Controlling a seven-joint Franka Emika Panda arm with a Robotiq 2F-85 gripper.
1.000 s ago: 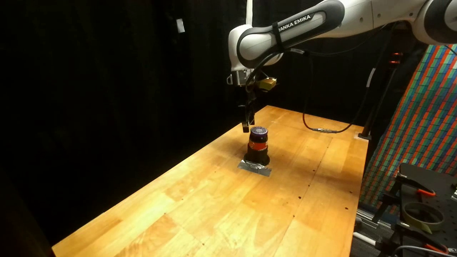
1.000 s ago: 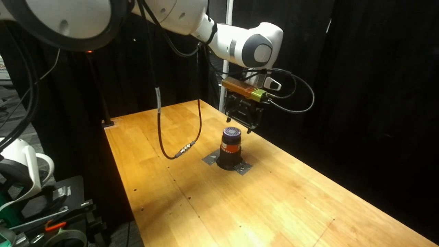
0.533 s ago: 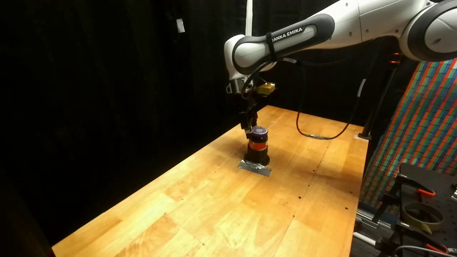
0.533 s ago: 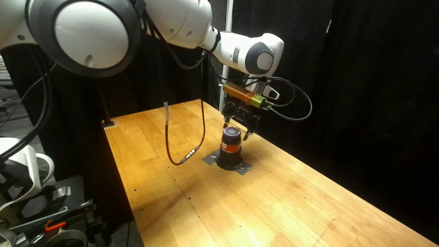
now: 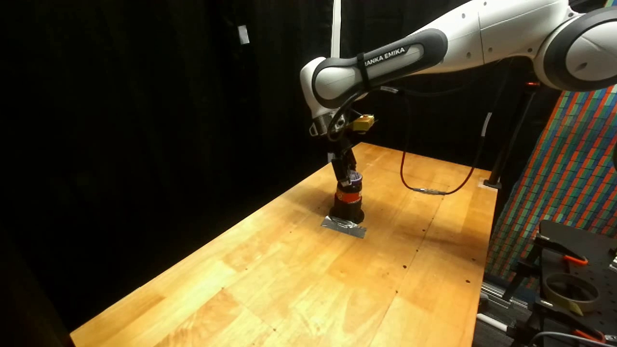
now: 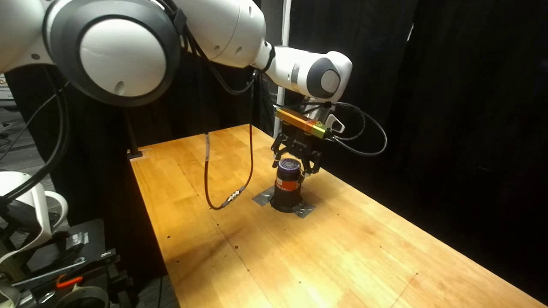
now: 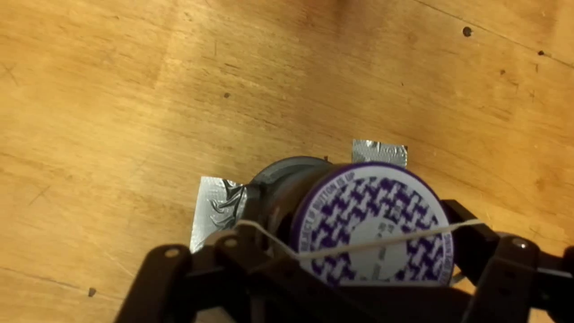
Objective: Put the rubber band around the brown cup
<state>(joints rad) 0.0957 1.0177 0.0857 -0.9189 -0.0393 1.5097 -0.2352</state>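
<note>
The brown cup (image 5: 348, 210) stands upright on the table in both exterior views (image 6: 287, 197). It is dark, with an orange-red stripe and a purple-and-white patterned top (image 7: 381, 215). My gripper (image 6: 290, 167) is open, its two fingers on either side of the cup's upper part. In the wrist view the gripper (image 7: 353, 207) comes in from the bottom. A thin pale rubber band (image 7: 380, 243) is stretched between the fingers and passes across the cup's top in that view. The band's far side is mostly hidden, and I cannot tell whether it touches the cup.
Silver tape (image 7: 217, 211) holds the cup's base to the wooden table (image 6: 364, 239). More tape (image 7: 380, 152) shows on its other side. A dark red cable loop (image 6: 233, 196) hangs from the arm over the table. A dark cart (image 5: 578, 241) with tools stands beside the table.
The arm has lowered and my gripper has come down and over the cup, tilting a little. Its fingers have gone from above and beside the top to either side of it. The cup has not moved.
</note>
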